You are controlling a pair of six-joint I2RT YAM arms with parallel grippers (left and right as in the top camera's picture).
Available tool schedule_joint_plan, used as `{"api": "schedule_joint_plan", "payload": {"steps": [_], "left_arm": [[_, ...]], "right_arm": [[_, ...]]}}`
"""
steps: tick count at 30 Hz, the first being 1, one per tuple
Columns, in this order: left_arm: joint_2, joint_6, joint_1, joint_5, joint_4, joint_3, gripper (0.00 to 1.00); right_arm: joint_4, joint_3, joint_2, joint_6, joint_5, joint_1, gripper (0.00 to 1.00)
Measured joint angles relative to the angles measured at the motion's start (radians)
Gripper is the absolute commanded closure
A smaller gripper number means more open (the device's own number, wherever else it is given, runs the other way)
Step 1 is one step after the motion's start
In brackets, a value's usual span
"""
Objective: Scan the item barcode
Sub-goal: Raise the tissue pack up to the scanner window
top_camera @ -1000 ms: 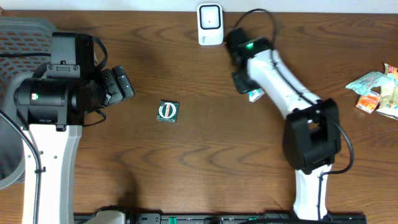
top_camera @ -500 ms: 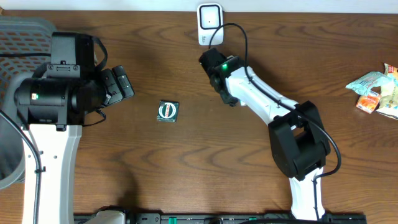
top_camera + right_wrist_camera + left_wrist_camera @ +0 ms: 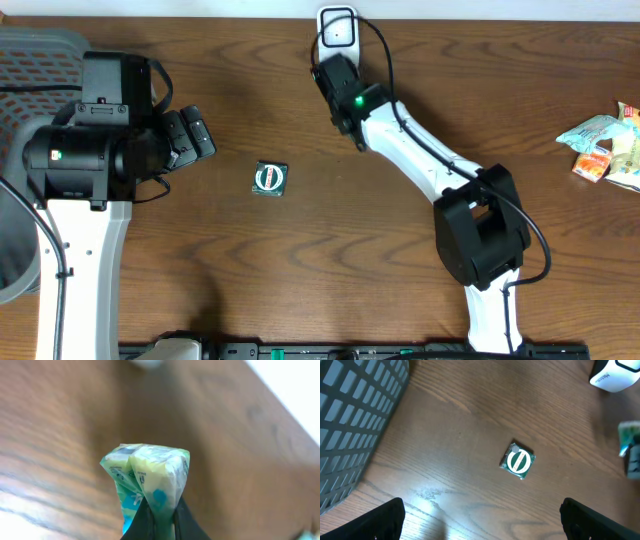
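ITEM 1: right gripper (image 3: 159,516), fingers pressed together on the lower crimp of a green-yellow packet (image 3: 150,475). Pinched at one edge, prob. so the printed faces stay uncovered for reading. Barcode itself not legible in wrist view

ITEM 2: white scanner (image 3: 338,28), upright at far table edge, centre. Overhead view has the right arm stretched toward it, wrist just in front of its face. The packet is hidden under the wrist there, so the gap betw. packet and scanner can't be judged. Step in hand, by my reading: presenting the packet to the scanner window

ITEM 3: left gripper (image 3: 480,525), fingers spread wide, nothing betw. them. Parked at left side, well apart from the scanner, likely to keep out of the right arm's way

ITEM 4: small dark-green sachet w/ round logo (image 3: 519,461), flat on brown wood table (image 3: 300,260), between the two arms, untouched. Whether already scanned or waiting, can't tell

ITEM 5: grey mesh basket (image 3: 355,420), far left

ITEM 6: pile of snack packets (image 3: 605,145), far right edge, prob. the stock awaiting scan
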Motion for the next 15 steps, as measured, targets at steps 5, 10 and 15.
{"api": "schedule_joint_plan", "payload": {"steps": [5, 10, 15], "left_arm": [[0.000, 0.000, 0.000, 0.000, 0.000, 0.000, 0.02], [0.000, 0.000, 0.000, 0.000, 0.000, 0.000, 0.02], [0.000, 0.000, 0.000, 0.000, 0.000, 0.000, 0.02]], "right_arm": [[0.055, 0.135, 0.000, -0.079, -0.055, -0.015, 0.99], [0.122, 0.264, 0.000, -0.132, -0.137, -0.077, 0.99], [0.129, 0.404, 0.048, -0.181, -0.186, -0.151, 0.99]]}}
